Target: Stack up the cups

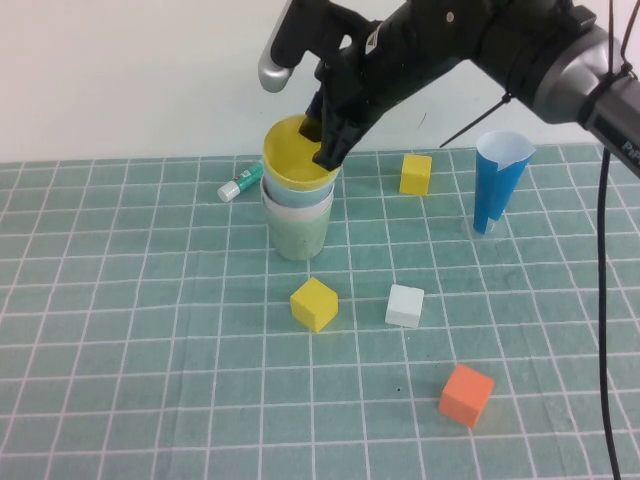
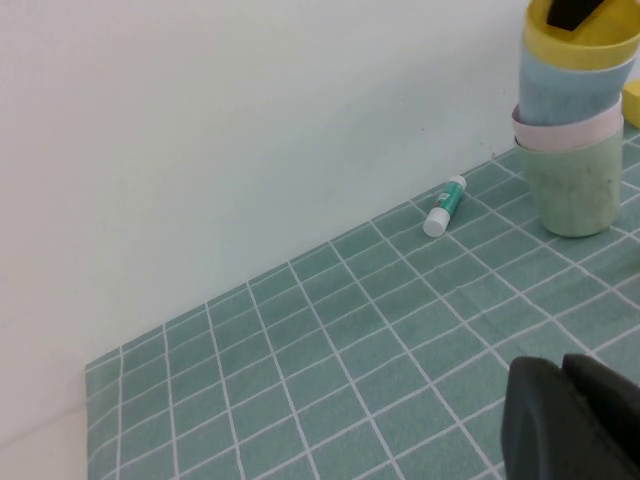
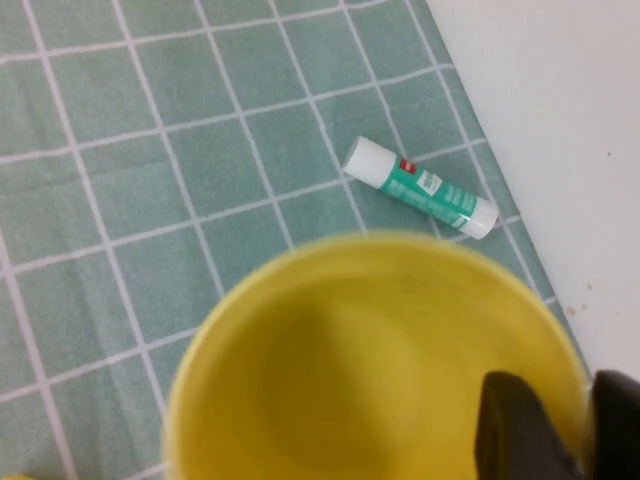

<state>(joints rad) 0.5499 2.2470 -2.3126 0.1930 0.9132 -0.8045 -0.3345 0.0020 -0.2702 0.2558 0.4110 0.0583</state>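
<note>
Four cups stand nested at the back middle of the green mat: pale green cup (image 1: 300,240) at the bottom, then pink cup (image 1: 268,203), light blue cup (image 1: 302,195) and yellow cup (image 1: 288,160) on top. My right gripper (image 1: 325,140) is partly open at the yellow cup's rim (image 3: 340,370), one finger inside and one outside. The left wrist view shows the stack too: green (image 2: 572,185), pink (image 2: 565,133), blue (image 2: 565,95), yellow (image 2: 580,47). My left gripper (image 2: 560,395) is shut and empty, high over the mat well to the stack's left, and is out of the high view.
A glue stick (image 1: 241,182) lies left of the stack near the wall. A yellow cube (image 1: 314,303), white cube (image 1: 405,305) and orange cube (image 1: 466,394) lie in front. Another yellow cube (image 1: 415,173) and a blue-and-white paper cone (image 1: 497,180) stand at the back right.
</note>
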